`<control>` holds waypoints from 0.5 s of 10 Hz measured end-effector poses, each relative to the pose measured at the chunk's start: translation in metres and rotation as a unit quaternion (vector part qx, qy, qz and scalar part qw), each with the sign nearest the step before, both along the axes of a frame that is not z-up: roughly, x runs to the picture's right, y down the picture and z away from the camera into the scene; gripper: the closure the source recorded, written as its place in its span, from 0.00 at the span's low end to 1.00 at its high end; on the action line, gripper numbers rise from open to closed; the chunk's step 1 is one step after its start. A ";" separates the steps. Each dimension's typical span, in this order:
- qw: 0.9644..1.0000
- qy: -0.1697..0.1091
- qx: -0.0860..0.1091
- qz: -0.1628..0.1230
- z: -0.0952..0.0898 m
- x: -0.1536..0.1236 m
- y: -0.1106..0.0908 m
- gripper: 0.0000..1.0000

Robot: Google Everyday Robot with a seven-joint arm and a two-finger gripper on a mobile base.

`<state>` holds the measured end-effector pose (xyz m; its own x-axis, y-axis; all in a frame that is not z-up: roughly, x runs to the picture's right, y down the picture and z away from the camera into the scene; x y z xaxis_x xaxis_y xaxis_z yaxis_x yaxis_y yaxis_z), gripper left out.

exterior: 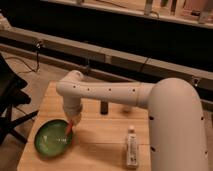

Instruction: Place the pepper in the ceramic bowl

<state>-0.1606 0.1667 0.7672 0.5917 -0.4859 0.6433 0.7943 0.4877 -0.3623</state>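
Camera view: white arm (110,93) reaches from right across wooden surface (100,142), wrist bent downward. Gripper (74,120) points down, just above right rim of ceramic bowl (49,141). Jaws narrow, clamped on upper end of pepper (70,128). Pepper hangs tilted, lower tip slanting left and down over bowl's inner right side; contact with bowl unclear. Bowl sits at surface's front left. Dark cylinder (104,107) upright behind arm, mid-surface. White tube (131,149) lies near right front, well apart from bowl.

Your arm (115,94) is thick, white and rounded, with small dark dots; its pincer (73,122) hangs at the lower-left end.
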 end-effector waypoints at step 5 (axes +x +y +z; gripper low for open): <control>1.000 -0.006 -0.001 -0.006 0.000 -0.010 0.002 0.93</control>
<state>-0.1707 0.1687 0.7673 0.5781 -0.4920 0.6510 0.8044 0.4775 -0.3535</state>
